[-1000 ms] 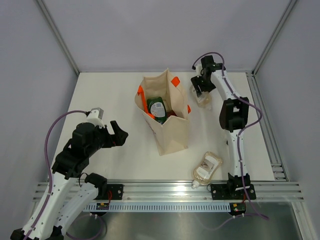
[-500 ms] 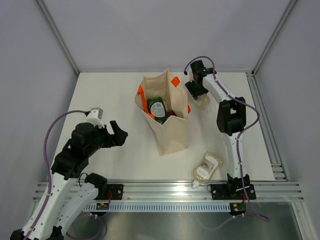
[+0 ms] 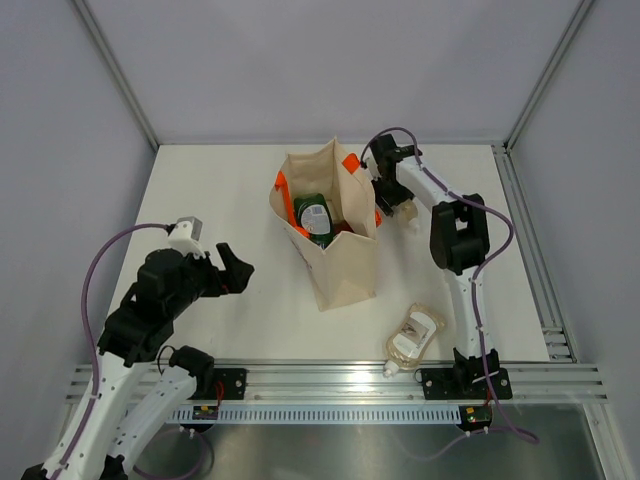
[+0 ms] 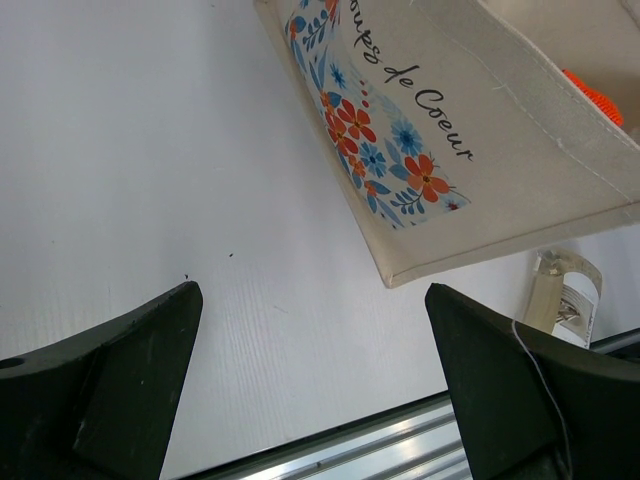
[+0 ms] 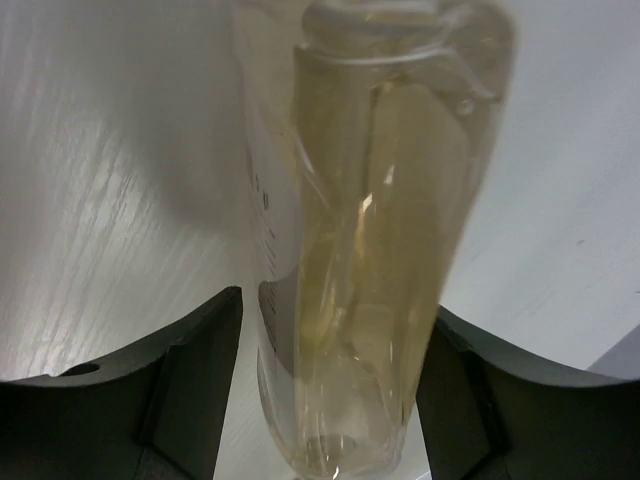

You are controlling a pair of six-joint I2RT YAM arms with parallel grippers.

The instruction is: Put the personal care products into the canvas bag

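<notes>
**Right tool.** The right tool (image 3: 387, 194) is closed on the held pouch (image 3: 402, 207). In the right wrist view, the two black fingers (image 5: 190, 380) bracket the held pouch (image 5: 370, 250) on both sides, and the clear beige body fills the gap between them. The held pouch sits just beside the far right corner of the bag (image 3: 335, 265), next to an orange handle (image 3: 350, 162). Whether it touches the table (image 3: 220, 190) cannot be told.

**Left tool.** The left tool (image 3: 232, 270) is spread wide with nothing between its fingers. It hangs over the left half of the table, well apart from the bag. The left wrist view shows bare table between the fingers (image 4: 130, 380) and the printed side of the bag (image 4: 450, 150) ahead.

**Bag.** The bag stands upright at the middle of the table, mouth open. A green bottle (image 3: 315, 212) lies inside.

**Loose pouch.** The loose pouch (image 3: 413, 335) lies flat by the near edge of the table, toward the right, well apart from both tools.
</notes>
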